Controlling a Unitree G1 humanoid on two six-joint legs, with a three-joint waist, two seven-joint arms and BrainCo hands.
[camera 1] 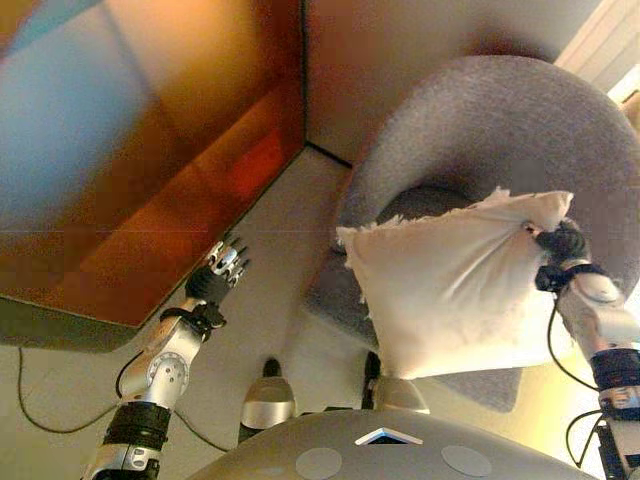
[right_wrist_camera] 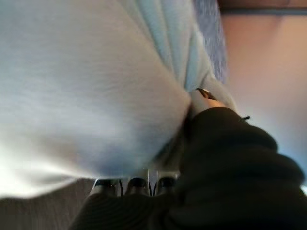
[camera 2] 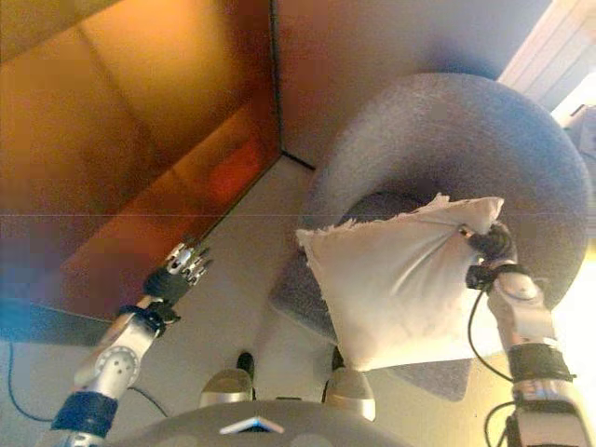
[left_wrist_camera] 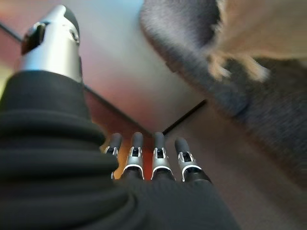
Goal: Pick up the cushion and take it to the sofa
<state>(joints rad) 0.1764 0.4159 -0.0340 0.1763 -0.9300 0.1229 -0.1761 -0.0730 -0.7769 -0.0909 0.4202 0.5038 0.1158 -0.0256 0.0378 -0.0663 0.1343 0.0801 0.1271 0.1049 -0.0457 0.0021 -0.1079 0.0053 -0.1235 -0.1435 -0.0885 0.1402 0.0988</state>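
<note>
The right wrist view shows what the eye views only hint at: the right hand (right_wrist_camera: 225, 158) has cloth bunched and pinched in its fingers, the cushion (right_wrist_camera: 86, 96) filling about half of that view. From the head, the cushion (camera 1: 455, 285) hangs in the air at about 3 o'clock, held by its upper corner, just above the seat of the grey round armchair (camera 1: 520, 110). It is off-white, square, creased towards the gripped corner, with a frayed fringe along its edges. The left hand (camera 1: 222, 268), at 9 o'clock, holds nothing, its fingers (left_wrist_camera: 158, 158) straight. An orange-brown wall panel (camera 1: 150, 160) stands close beside it; bare pale floor (camera 1: 270, 240) lies between panel and armchair.
</note>
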